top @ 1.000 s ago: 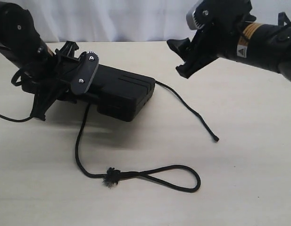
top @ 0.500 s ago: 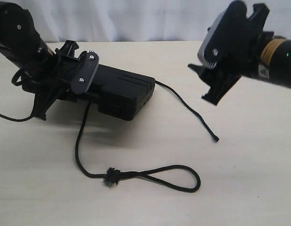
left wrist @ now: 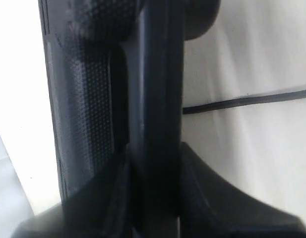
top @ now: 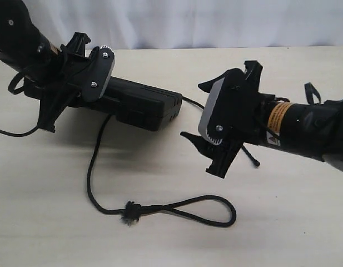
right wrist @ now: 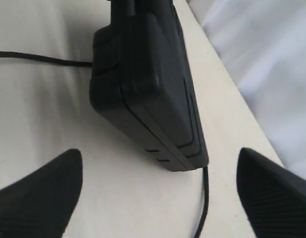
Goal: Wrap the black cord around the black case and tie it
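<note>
Tilted black case [top: 142, 103] over a slack, knotted black cord [top: 130, 211].

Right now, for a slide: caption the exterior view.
Left gripper holds black case tilted; open right gripper hovers nearby; black cord trails across table.

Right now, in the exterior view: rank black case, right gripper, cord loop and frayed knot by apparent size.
1-2. black case and right gripper: about alike. The case is partly hidden and the gripper's distance from the camera is unclear, so no ranking.
3. cord loop
4. frayed knot, clearly smallest
</note>
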### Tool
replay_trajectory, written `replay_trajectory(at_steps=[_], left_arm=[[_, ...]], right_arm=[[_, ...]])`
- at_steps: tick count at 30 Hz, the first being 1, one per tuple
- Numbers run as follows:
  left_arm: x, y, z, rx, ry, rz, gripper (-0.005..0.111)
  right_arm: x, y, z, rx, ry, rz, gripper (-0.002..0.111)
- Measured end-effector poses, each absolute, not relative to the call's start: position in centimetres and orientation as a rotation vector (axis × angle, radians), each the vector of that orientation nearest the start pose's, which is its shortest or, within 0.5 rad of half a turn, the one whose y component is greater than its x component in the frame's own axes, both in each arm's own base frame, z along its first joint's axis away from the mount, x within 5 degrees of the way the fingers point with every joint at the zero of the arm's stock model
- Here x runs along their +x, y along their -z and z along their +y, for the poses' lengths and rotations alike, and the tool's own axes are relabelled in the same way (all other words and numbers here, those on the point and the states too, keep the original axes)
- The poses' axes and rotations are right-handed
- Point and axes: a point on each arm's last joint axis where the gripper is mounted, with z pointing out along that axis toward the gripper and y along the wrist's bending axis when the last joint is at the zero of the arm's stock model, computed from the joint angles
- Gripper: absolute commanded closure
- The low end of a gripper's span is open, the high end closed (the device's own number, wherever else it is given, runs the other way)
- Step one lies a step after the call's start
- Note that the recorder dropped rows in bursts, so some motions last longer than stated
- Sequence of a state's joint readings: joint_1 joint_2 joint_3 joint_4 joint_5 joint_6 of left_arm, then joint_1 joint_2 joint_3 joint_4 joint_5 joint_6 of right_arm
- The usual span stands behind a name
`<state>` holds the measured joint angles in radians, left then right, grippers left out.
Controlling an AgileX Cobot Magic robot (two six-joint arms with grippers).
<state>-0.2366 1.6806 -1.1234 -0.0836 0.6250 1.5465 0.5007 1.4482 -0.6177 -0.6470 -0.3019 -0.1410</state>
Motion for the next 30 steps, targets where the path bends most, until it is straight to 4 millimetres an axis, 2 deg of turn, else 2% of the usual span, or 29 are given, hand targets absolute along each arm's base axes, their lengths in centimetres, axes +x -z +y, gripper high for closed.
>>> replay_trajectory(at_steps=[4,11,14,18,23,30], left_arm=[[33.4,-22.5,-8.5,-2.684,0.43,-2.294,0.107],[33.4,-22.5,-8.5,-2.684,0.43,-2.294,0.107],[33.4,-22.5,-8.5,-2.684,0.43,-2.294,0.107],[33.4,-22.5,-8.5,-2.684,0.43,-2.294,0.107],[33.4,-22.5,-8.5,-2.684,0.43,-2.294,0.107],[33.4,-22.5,-8.5,-2.684,0.43,-2.294,0.107]], right_arm=[[24.5,-19.3,15.7,-1.32,-0.078,1.604,0.01],[25.4,-16.5,17.0,-1.396,-0.111,1.478,0.011],[26.2,-15.5,17.1,-1.355,-0.059,1.436,0.011],[27.2,-14.6,17.0,-1.251,0.006,1.411,0.011],[28.4,-13.2,17.7,-1.272,0.031,1.375,0.011],[30.5,-12.5,19.1,-1.282,0.038,1.331,0.011]])
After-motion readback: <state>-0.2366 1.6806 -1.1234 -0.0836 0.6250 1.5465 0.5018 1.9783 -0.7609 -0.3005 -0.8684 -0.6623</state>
